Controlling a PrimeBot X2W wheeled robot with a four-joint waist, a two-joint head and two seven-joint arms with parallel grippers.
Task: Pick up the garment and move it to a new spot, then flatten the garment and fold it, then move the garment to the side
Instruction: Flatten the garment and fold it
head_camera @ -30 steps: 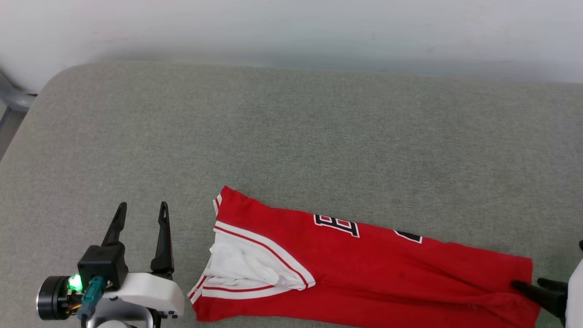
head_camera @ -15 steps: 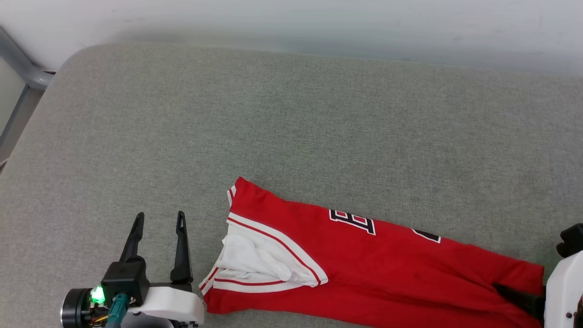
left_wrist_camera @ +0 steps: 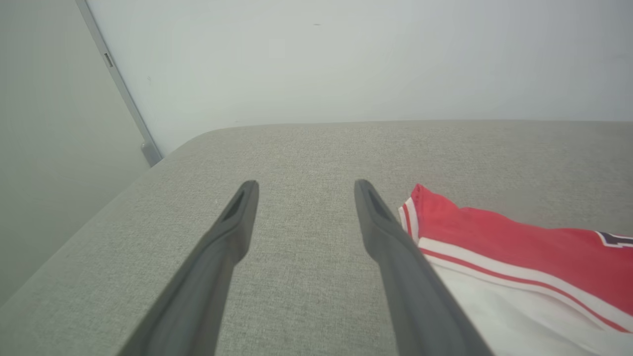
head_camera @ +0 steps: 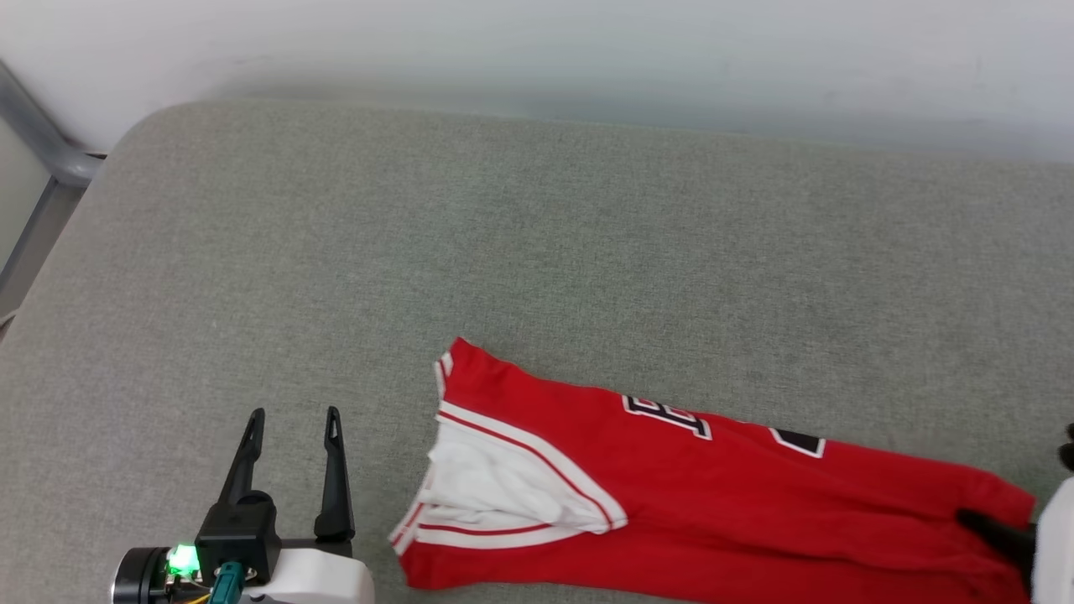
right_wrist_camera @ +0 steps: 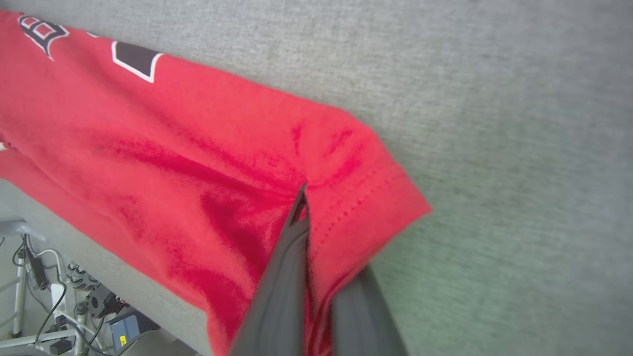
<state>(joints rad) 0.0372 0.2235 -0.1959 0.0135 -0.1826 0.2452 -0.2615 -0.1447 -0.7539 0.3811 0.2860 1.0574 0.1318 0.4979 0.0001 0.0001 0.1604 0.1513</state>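
Observation:
The garment, a red jersey folded into a long strip with a white sleeve and black lettering, lies along the front of the grey cushioned surface. My right gripper at the lower right is shut on the garment's hem end; in the right wrist view its fingers pinch the red cloth, which puckers around the tips. My left gripper stands open just left of the sleeve end, with nothing between its fingers; the garment lies to their right.
A pale wall runs behind the surface, and a grey metal frame stands at its left. Past the surface's near edge, in the right wrist view, cables and equipment sit on the floor.
My right gripper has shut on the garment's hem end. The garment's right end has shifted slightly right with it. The head camera has also shifted. The left gripper stays open.

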